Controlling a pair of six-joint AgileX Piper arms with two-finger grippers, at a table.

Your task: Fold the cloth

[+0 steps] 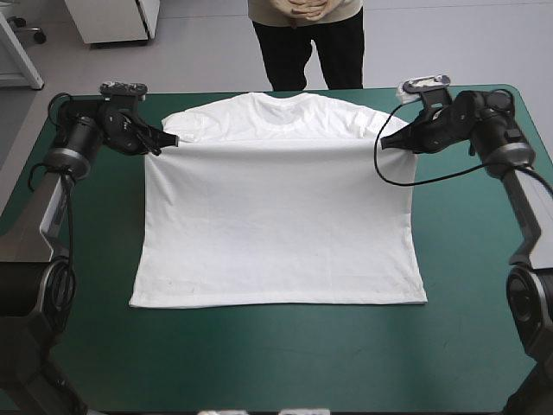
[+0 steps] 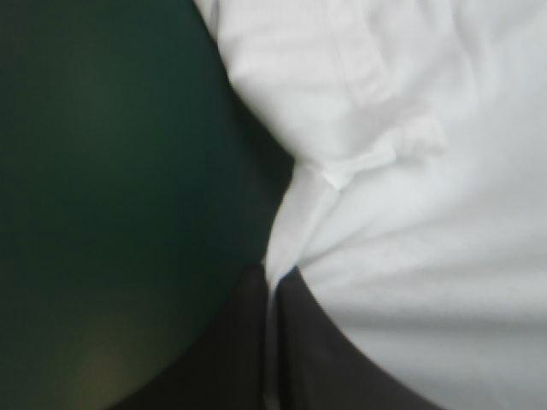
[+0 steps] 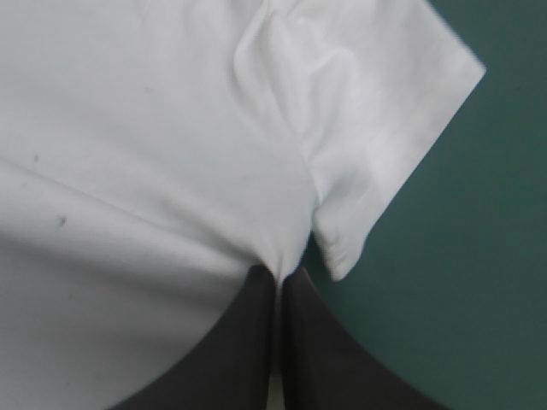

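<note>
The white T-shirt (image 1: 276, 216) is held up over the teal-green table by my two grippers, collar toward the far edge and hem toward the near edge. My left gripper (image 1: 164, 138) is at the shirt's left armpit and is shut on the T-shirt (image 2: 402, 256); a thin strip of cloth runs between its black fingers (image 2: 231, 350), pinched by the left gripper (image 2: 275, 282). At the right armpit my right gripper (image 1: 389, 143) is likewise shut on the T-shirt (image 3: 145, 171), and the cloth puckers where the right gripper (image 3: 279, 280) bites, just beside the sleeve (image 3: 376, 128).
A person stands beyond the table's far edge with hands (image 1: 304, 9) clasped, not over the table. Bare teal-green cover (image 1: 276, 354) lies between the hem and the near edge, and on both sides of the shirt.
</note>
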